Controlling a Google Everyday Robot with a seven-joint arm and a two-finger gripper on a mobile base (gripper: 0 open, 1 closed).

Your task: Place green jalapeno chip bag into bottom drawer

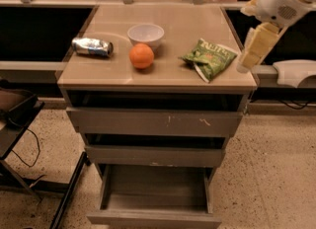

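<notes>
On the surface (168, 77), right front corner: green jalapeno chip bag (210, 57), likely light, crinkly, slippery; best pinched across a sealed edge. Just right, off the edge: gripper (243, 66), spread impossible to tell. Below: bottom drawer (153, 218), open.

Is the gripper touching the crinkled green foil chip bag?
Apart. Camera view shows tan tabletop between the crinkled green foil chip bag and the gripper to its right.
</notes>
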